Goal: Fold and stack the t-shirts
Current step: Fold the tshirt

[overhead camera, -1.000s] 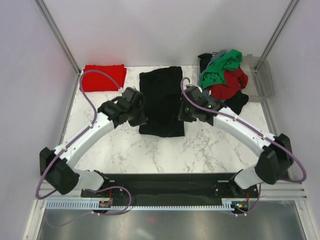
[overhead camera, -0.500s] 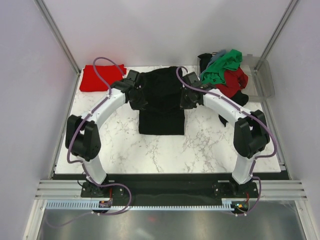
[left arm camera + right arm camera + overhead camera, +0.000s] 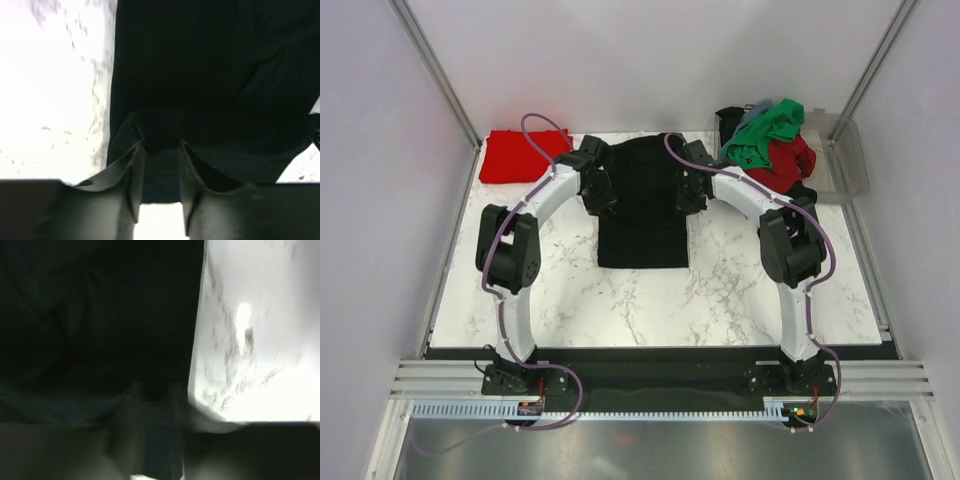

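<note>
A large black t-shirt (image 3: pixel 642 215) lies flat in the middle of the marble table, long side running away from me. My left gripper (image 3: pixel 604 200) sits at the shirt's left edge and my right gripper (image 3: pixel 687 196) at its right edge, both on the far half. In the left wrist view the left gripper (image 3: pixel 160 145) is open, with black cloth (image 3: pixel 200 75) lying under and between the fingers. The right wrist view is blurred; the right gripper (image 3: pixel 155 387) has its fingers apart over the black cloth (image 3: pixel 100 315). A folded red t-shirt (image 3: pixel 510 155) lies at the far left.
A heap of unfolded t-shirts (image 3: pixel 770 150), green on top with red and black under it, sits at the far right. A clear bin (image 3: pixel 852 160) stands beside it. Bare marble table (image 3: pixel 740 290) spreads in front of the black shirt.
Both arms have reached further away along the black shirt's sides, toward its far half. Both grippers, shut a moment ago, now have their fingers apart, and the cloth lies loose.
</note>
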Controlling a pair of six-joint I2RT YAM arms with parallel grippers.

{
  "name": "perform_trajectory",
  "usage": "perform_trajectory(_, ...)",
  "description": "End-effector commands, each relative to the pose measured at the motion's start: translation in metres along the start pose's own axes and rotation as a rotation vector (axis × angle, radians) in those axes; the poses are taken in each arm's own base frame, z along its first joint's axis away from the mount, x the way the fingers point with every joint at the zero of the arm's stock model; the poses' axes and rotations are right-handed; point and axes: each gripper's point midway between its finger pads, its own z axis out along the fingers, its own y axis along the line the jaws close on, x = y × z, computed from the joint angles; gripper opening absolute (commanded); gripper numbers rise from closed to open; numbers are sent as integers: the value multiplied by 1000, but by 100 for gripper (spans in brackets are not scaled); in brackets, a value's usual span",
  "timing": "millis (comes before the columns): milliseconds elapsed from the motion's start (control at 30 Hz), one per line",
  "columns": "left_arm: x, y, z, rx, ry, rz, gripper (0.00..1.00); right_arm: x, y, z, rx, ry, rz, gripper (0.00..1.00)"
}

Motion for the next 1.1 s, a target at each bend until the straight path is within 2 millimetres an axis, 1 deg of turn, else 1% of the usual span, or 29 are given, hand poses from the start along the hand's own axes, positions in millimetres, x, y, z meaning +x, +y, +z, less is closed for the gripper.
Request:
perform_trajectory(0, -32, -2, 10, 58, 3, -11, 46, -53, 16, -4, -63, -71, -11, 50)
perform_trajectory(33, -61, -4, -1, 87, -40, -39, 51, -67, 15, -4, -66, -82, -7, 60)
perform_trajectory(67, -64, -3, -7, 100, -9, -50, 58, -70, 10, 10, -47, -57, -13, 63)
perform_trajectory(100, -70, -1, -4, 102, 3, -59, 64, -101, 22, -17, -72, -110, -16, 64)
perform_trajectory(133, -101, -10, -29, 144, -71, -59, 68, -108, 20, -15, -72, -107, -15, 64)
perform_trajectory(167, -109, -10, -39, 145, -86, -52, 74, -118, 26, -29, -87, -133, -20, 65)
perform_trajectory(200, -113, -10, -55, 147, -102, -28, 76, -123, 28, -41, -94, -153, -22, 65)
perform_trajectory(233, -121, -11, -71, 157, -137, -20, 78, -121, 29, -48, -100, -156, -22, 66)
perform_trajectory(267, -121, -10, -79, 152, -151, -9, 80, -125, 36, -81, -136, -200, -24, 66)
perform_trajectory(300, -117, -8, -84, 154, -150, -7, 80, -102, 26, -64, -120, -153, -11, 66)
perform_trajectory(333, -106, -4, -93, 151, -140, -6, 80, -100, 32, -98, -157, -203, -14, 65)
perform_trajectory(367, -96, -1, -93, 151, -117, -6, 80, -88, 31, -101, -166, -196, -9, 66)
perform_trajectory(400, -88, 2, -96, 153, -109, -5, 79, -54, 20, -82, -158, -130, 1, 66)
perform_trajectory(433, -67, 11, -92, 146, -79, -6, 78, -46, 24, -102, -189, -150, 4, 66)
perform_trajectory(467, -57, 13, -93, 159, -75, -5, 77, -9, 8, -85, -164, -68, 21, 66)
perform_trajectory(500, -23, 30, -73, 127, 3, -17, 77, 1, 16, -88, -222, -60, 46, 65)
perform_trajectory(533, -26, 25, -89, 177, -70, -15, 77, 8, 17, -97, -253, -64, 52, 65)
perform_trajectory(567, -16, 29, -86, 184, -68, -32, 77, 31, 9, -86, -254, -26, 67, 65)
perform_trajectory(600, 15, 44, -69, 159, -3, -52, 77, 41, 8, -85, -267, -9, 79, 64)
perform_trajectory(633, 17, 40, -70, 199, -29, -54, 77, 48, 10, -90, -288, -5, 90, 64)
perform_trajectory(667, 23, 40, -76, 225, -41, -63, 77, 66, 3, -83, -278, 28, 99, 64)
perform_trajectory(700, 44, 48, -66, 217, -4, -71, 77, 68, 1, -82, -284, 24, 102, 63)
perform_trajectory(733, 51, 48, -65, 232, 4, -72, 76, 73, 0, -82, -282, 31, 100, 62)
perform_trajectory(767, 51, 46, -66, 256, -19, -73, 77, 81, -5, -77, -274, 46, 102, 62)
perform_trajectory(800, 67, 53, -59, 248, 8, -78, 77, 85, -6, -75, -275, 54, 100, 60)
perform_trajectory(867, 72, 51, -56, 281, 2, -87, 78, 99, -10, -66, -276, 85, 106, 60)
perform_trajectory(900, 83, 56, -51, 275, 18, -94, 78, 100, -9, -63, -289, 84, 105, 59)
perform_trajectory(967, 90, 54, -48, 300, 25, -109, 78, 114, -14, -52, -284, 127, 115, 59)
perform_trajectory(1067, 99, 54, -42, 322, 23, -110, 79, 127, -17, -43, -281, 149, 122, 58)
